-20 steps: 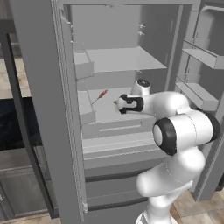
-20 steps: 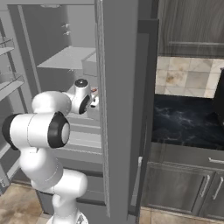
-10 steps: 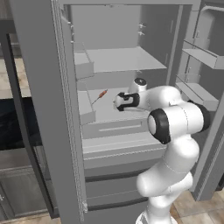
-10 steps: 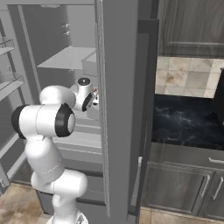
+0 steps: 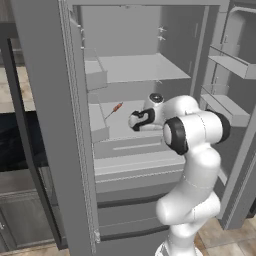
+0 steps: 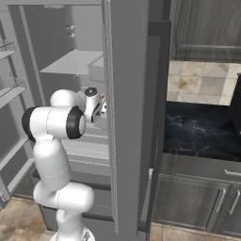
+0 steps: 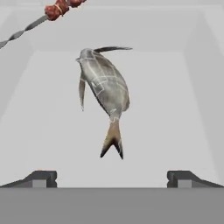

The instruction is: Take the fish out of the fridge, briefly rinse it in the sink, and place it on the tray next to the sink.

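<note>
On the fridge [image 5: 150,70] shelf, right ahead of the wide-open, empty gripper [image 7: 112,177]: the fish [image 7: 104,87], tail nearest. Looks light, soft and slippery. Best to pinch across the fat middle, not the thin tail.

A pale grey fridge shelf [image 7: 175,131] carried the fish [image 7: 104,89], which lay flat with its tail toward the camera. A red-orange skewer [image 7: 52,11] lay near its head, apart.

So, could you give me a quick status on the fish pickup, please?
Gripper open, empty. Fish flat on fridge shelf, dead ahead, untouched. Red skewer beyond it, off the path.
</note>
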